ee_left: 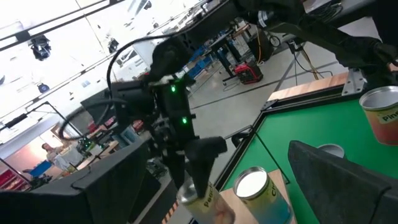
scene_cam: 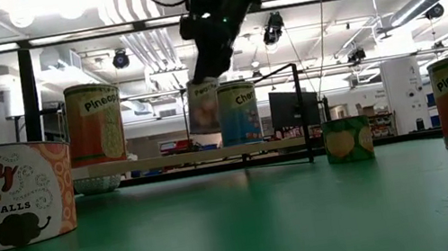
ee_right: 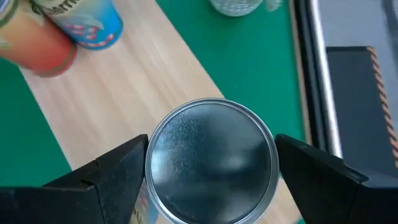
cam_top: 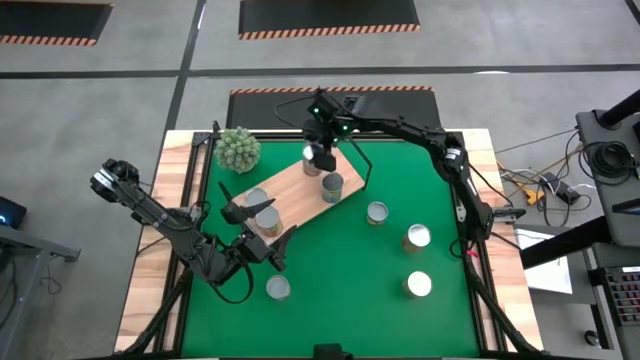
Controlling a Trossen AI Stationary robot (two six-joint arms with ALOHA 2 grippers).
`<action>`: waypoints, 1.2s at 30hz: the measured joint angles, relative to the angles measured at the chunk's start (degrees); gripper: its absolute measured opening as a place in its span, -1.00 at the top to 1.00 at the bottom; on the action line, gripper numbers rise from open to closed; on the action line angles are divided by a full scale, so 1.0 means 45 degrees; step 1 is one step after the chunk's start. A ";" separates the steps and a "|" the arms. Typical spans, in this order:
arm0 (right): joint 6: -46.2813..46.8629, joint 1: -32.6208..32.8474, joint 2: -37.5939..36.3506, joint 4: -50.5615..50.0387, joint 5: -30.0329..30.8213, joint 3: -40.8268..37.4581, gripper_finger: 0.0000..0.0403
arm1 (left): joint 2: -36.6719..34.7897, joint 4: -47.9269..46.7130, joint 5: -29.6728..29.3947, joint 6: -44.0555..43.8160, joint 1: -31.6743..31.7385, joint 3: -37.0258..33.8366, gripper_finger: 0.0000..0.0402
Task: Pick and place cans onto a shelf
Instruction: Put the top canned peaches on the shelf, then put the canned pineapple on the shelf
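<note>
The wooden shelf (cam_top: 298,188) lies slantwise on the green mat. My right gripper (cam_top: 320,158) is shut on a can (ee_right: 211,158) above the shelf's far end, next to the black wire frame (scene_cam: 302,112). A blue can (scene_cam: 239,114) and a pineapple can (scene_cam: 96,124) stand on their bases on the shelf. My left gripper (cam_top: 255,225) is open and empty, up over the shelf's near-left end. Several more cans stand on the mat, such as the ones at the right (cam_top: 377,212) (cam_top: 417,237) and a meatball can (scene_cam: 10,207) near the front. My right gripper pinches the can between its two fingers, one on each side of the can's wall just below the silver top's rim (ee_right: 152,171). The fingers come from above, pointing down. The can hangs about upright, its base (scene_cam: 205,131) lifted clear of the shelf board.
A spiky green plant (cam_top: 238,148) stands at the mat's far-left corner beside the shelf. Two more cans (cam_top: 418,284) (cam_top: 277,288) stand near the front edge. Bare mat lies between the shelf and the right-hand cans.
</note>
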 joint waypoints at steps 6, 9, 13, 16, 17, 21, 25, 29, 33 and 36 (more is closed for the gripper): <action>0.0173 0.0068 0.0664 0.0288 0.0037 -0.0118 -0.63 | 0.0000 0.0000 0.0000 0.0000 0.0000 0.0000 -0.84; 0.0171 0.0064 0.0841 0.0352 0.0034 -0.0118 -0.63 | 0.0000 0.0000 0.0000 0.0000 0.0000 0.0000 -0.84; 0.0145 0.0064 0.0843 0.0324 0.0032 -0.0118 -0.64 | 0.0000 0.0000 0.0000 0.0000 0.0000 0.0000 -0.84; 0.0207 0.0064 0.0843 0.0303 0.0032 -0.0094 -0.68 | 0.0000 0.0000 0.0000 0.0000 0.0000 0.0000 -0.84; 0.0207 0.0064 0.0848 0.0293 0.0032 -0.0094 -0.70 | 0.0000 0.0000 0.0000 0.0000 0.0000 0.0000 -0.84; 0.0221 0.0064 0.0848 0.0298 0.0032 -0.0094 -0.76 | 0.0000 0.0000 0.0000 0.0000 0.0000 0.0000 -0.84; 0.0215 0.0064 0.0844 0.0296 0.0034 -0.0092 -0.78 | 0.0000 0.0000 0.0000 0.0000 0.0000 0.0000 -0.84; 0.0226 0.0064 0.0763 0.0069 0.0041 0.0267 -0.78 | 0.0000 0.0000 0.0000 0.0004 0.0000 0.0000 -0.84; 0.0242 0.0139 0.0225 -0.0213 0.0037 0.0709 -0.78 | 0.0000 0.0000 0.0000 0.0000 0.0000 0.0000 -0.84; 0.0463 0.0335 -0.0395 -0.0538 0.0028 0.0843 -0.78 | 0.0000 0.0000 0.0000 0.0000 0.0000 0.0000 -0.84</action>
